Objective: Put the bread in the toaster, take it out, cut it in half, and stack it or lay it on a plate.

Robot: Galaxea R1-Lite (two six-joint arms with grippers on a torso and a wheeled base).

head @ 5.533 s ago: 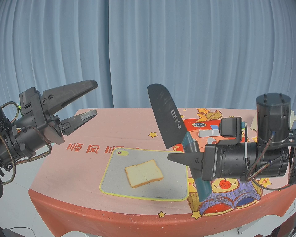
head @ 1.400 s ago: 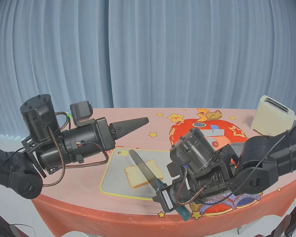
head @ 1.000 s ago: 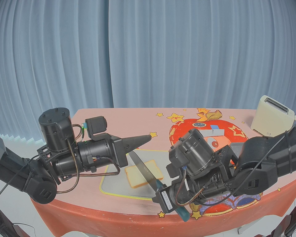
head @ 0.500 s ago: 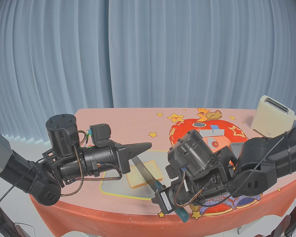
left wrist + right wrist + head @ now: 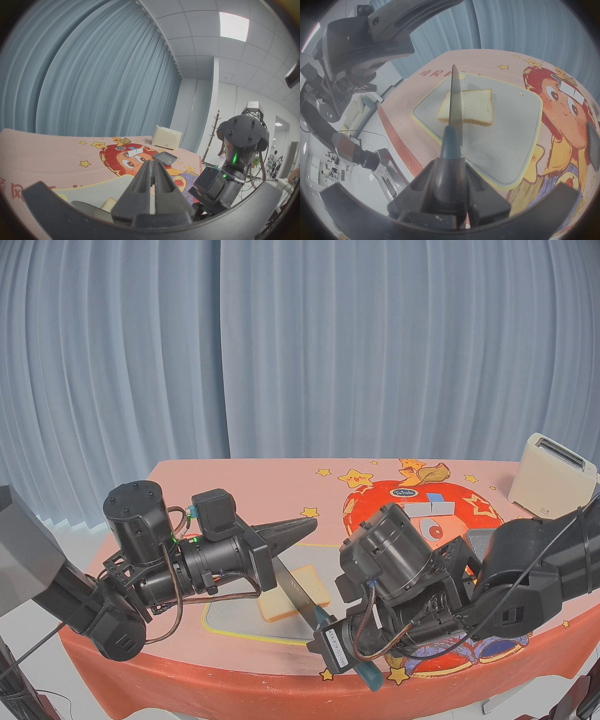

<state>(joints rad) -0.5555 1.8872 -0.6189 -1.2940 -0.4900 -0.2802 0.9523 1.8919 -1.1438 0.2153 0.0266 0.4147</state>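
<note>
A slice of bread (image 5: 316,590) lies on a grey cutting board with a yellow rim (image 5: 234,617). My right gripper (image 5: 342,645) is shut on the teal handle of a knife (image 5: 294,587), near the table's front edge. The blade stands on edge across the bread (image 5: 476,106), as the knife (image 5: 455,100) shows from my right gripper (image 5: 451,165). My left gripper (image 5: 306,529) is shut and empty, its tip well above the board's far side. Its fingers (image 5: 147,175) are pressed together. The cream toaster (image 5: 553,474) stands at the far right.
A dark grey square plate (image 5: 164,157) lies on the cartoon tablecloth right of the board (image 5: 93,192), before the toaster (image 5: 166,141). Small white and blue blocks (image 5: 428,507) lie beyond the right arm. Curtains hang behind the table.
The right arm has brought the raised knife down across the bread and holds it there. The left gripper has shut and moved right and down towards the board.
</note>
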